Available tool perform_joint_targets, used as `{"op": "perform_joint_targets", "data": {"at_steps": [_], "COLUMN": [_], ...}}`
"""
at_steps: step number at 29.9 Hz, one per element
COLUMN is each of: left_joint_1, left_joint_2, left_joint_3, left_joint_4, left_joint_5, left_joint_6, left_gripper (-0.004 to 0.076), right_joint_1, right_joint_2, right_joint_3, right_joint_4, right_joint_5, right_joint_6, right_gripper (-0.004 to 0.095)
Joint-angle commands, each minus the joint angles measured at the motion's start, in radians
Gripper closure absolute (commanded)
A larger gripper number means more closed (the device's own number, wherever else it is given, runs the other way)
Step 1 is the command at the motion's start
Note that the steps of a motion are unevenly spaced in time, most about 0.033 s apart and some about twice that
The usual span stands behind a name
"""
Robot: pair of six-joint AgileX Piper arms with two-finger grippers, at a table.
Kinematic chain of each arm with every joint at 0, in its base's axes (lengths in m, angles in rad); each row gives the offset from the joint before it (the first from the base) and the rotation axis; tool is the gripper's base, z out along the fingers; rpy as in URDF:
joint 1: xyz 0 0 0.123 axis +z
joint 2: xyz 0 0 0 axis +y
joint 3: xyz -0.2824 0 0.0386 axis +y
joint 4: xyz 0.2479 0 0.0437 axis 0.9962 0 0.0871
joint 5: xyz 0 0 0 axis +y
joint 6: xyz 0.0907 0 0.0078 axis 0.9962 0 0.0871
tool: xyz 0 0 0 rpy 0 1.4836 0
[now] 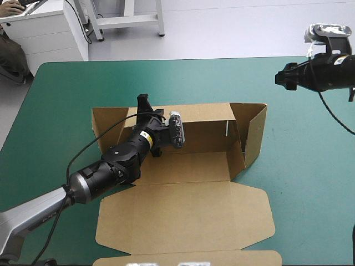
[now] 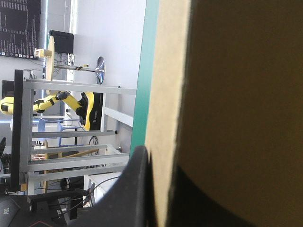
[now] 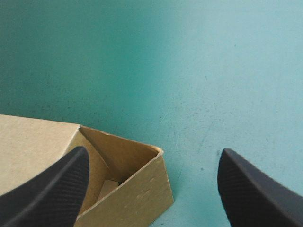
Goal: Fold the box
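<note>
Box [image 1: 188,208], frame centre: walls raised, lid flat. Left gripper [image 1: 145,101] clamps its far wall. Right gripper [image 1: 279,79], upper right, gapes apart.

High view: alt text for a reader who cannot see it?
A brown cardboard box lies half-formed on the teal-green table cover, far and right walls raised, lid flat toward the near edge. The left arm's black fingers pinch the far wall; the right arm's fingers hover near the box's far right corner.

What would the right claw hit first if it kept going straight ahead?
Likely the raised corner of the box, just ahead within the open right claw; otherwise the teal-green cover beyond. Depth is unclear.
</note>
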Motion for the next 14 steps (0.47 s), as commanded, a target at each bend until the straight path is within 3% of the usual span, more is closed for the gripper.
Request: {"op": "perform_joint_targets", "data": {"at_steps": [1,6,14], "left_joint_1": [0.001,0.001,-0.026], "left_joint_2": [-0.025,-0.025,-0.025], "left_joint_3": [-0.013,-0.013,-0.013], "left_joint_4": [-0.012,-0.010,-0.044], "left_joint_5": [0.035,-0.008,0.026], "left_joint_6": [-0.040,-0.040,-0.040], "left_gripper": [0.0731,0.0731,0.0731], "right_joint_1": [0.023,0.073,0.121], "right_joint_2": [0.051,0.152,0.266], "right_joint_3": [-0.050,-0.082,-0.142], "right_joint_4": [0.031,0.018,-0.026], "right_joint_5": [0.004,-0.035,-0.055], "right_joint_6": [-0.013,-0.013,-0.005], "right_gripper": [0.0209,0.0209,0.0207]}}
